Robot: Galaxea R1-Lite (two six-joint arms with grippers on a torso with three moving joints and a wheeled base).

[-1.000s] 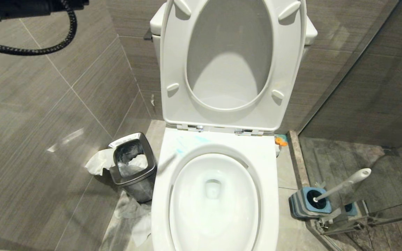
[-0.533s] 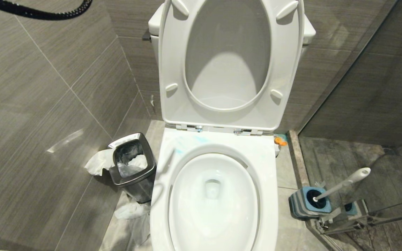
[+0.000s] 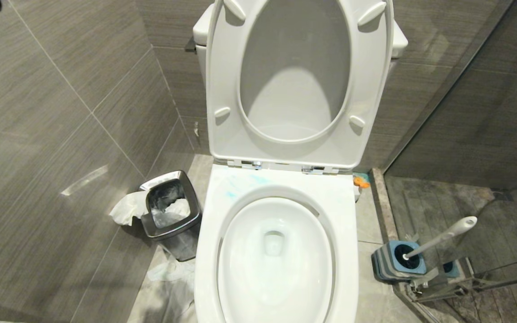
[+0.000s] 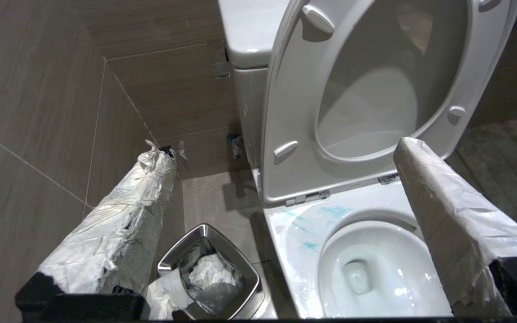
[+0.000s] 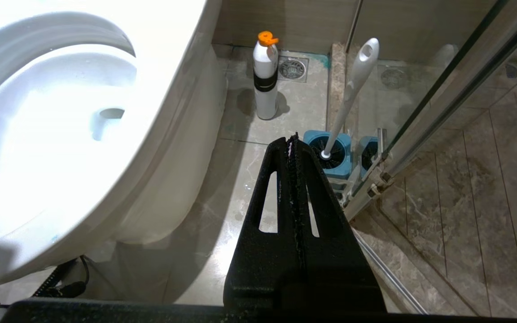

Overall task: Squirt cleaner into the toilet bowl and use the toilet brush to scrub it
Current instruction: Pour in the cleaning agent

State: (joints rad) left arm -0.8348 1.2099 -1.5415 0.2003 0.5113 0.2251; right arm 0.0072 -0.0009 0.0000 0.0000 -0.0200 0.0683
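Note:
The white toilet bowl (image 3: 274,264) stands open, with its seat and lid (image 3: 299,80) raised. Thin blue cleaner smears (image 4: 335,211) mark the rim at the back left. The toilet brush (image 3: 442,235) leans in its blue-and-grey holder (image 3: 400,262) on the floor to the right of the bowl. My left gripper (image 4: 285,150) hangs high over the bowl's left side, open wide and empty, its fingers (image 4: 119,224) wrapped in white covering. Low beside the bowl, my right gripper (image 5: 292,139) is shut on nothing and points toward the brush holder (image 5: 330,152).
A square steel waste bin (image 3: 168,211) with crumpled paper stands left of the toilet, with more paper on the floor beside it. A white bottle with an orange cap (image 5: 265,80) stands behind the brush. A glass shower partition (image 3: 465,134) closes the right side.
The left arm's black cable has swung up and to the left; only a piece of it remains at the head view's left edge. The toilet, brush and bin have not moved.

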